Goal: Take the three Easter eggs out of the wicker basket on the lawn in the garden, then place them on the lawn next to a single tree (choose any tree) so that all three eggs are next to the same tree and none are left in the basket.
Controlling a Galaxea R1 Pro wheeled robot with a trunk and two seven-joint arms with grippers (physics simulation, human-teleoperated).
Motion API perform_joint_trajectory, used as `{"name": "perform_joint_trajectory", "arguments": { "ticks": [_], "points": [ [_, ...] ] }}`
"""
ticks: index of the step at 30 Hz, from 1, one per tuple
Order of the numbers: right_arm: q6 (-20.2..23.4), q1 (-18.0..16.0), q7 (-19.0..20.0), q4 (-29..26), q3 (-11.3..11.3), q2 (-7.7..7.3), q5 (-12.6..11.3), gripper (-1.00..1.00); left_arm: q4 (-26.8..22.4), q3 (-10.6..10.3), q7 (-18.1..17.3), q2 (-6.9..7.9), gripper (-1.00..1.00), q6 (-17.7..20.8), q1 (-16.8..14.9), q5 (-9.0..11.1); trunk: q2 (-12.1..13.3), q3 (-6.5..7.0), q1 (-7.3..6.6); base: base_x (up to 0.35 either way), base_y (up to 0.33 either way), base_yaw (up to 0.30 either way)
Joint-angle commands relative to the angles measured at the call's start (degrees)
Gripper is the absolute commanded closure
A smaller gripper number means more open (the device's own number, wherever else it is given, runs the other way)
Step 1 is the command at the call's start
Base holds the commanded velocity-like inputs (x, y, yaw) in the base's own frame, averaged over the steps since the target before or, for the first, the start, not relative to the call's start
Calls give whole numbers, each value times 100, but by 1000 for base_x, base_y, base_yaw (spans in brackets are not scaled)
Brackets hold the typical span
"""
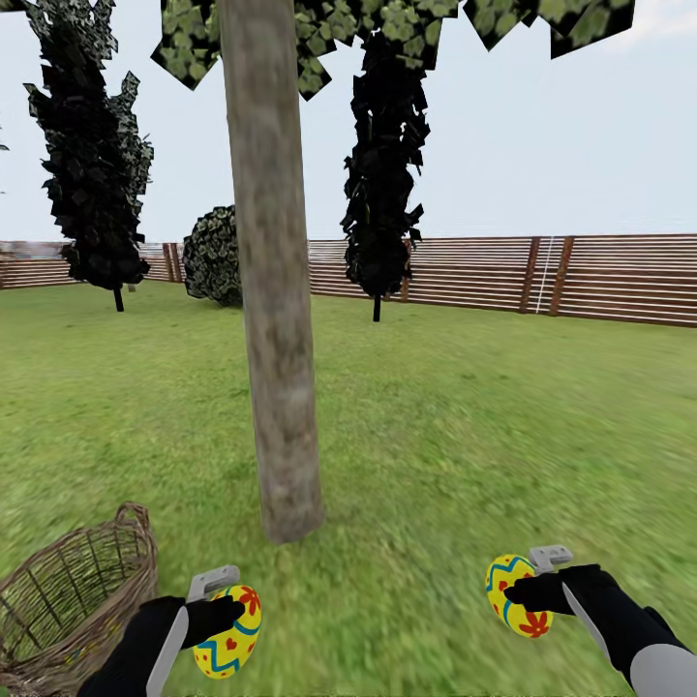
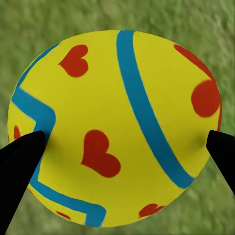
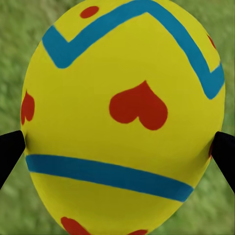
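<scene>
L gripper [image 1: 225, 620]: fingers [image 2: 19, 161] pinched on opposite sides of one egg [image 1: 228, 631], lower left of centre in head view. R gripper [image 1: 528, 592]: fingers [image 3: 10, 149] pinched on a second egg [image 1: 518, 594], lower right. Both eggs are held above the lawn [image 1: 436, 436], not yet set down.

Tree [image 1: 276, 319]: bare trunk, frame centre, base just ahead of and between the grippers.

Basket [image 1: 73, 590]: lower-left corner, near the trunk. A faint yellow-red patch shows through the weave, prob. the third egg; cannot confirm.

Est. status: 2 eggs out, 0 placed. Remaining: put both down by the trunk, then fetch no. 3.
</scene>
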Motion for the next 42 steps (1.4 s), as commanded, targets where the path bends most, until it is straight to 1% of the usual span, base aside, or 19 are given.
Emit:
{"name": "perform_joint_trajectory", "arguments": {
  "ticks": [1,13,27,29,33,37,42],
  "points": [
    [24,-3,18,-9,24,-4,19,100,-6,14,8,-2,100,34,-3,46,-45,-25,22,0,0,0],
    [24,-3,15,0,33,9,29,100,-6,14,8,-1,100,34,-3,46,-526,-240,285,0,0,0],
    [33,-3,11,8,45,77,36,100,2,14,16,-10,100,34,-3,46,-1087,-492,593,0,0,0],
    [33,-3,11,8,87,90,36,100,2,14,16,-10,100,34,-3,46,-1168,-528,637,0,0,0],
    [28,-3,11,8,113,92,32,100,-1,6,13,-15,100,7,-3,51,-1168,-528,637,0,0,0],
    [24,-3,11,8,110,90,27,100,2,13,11,-71,100,-24,-3,48,-1168,-528,637,6,0,0],
    [14,-3,18,8,104,80,27,100,194,5,8,-80,100,-36,-3,51,-1168,-528,637,231,0,0]
  ]
}}
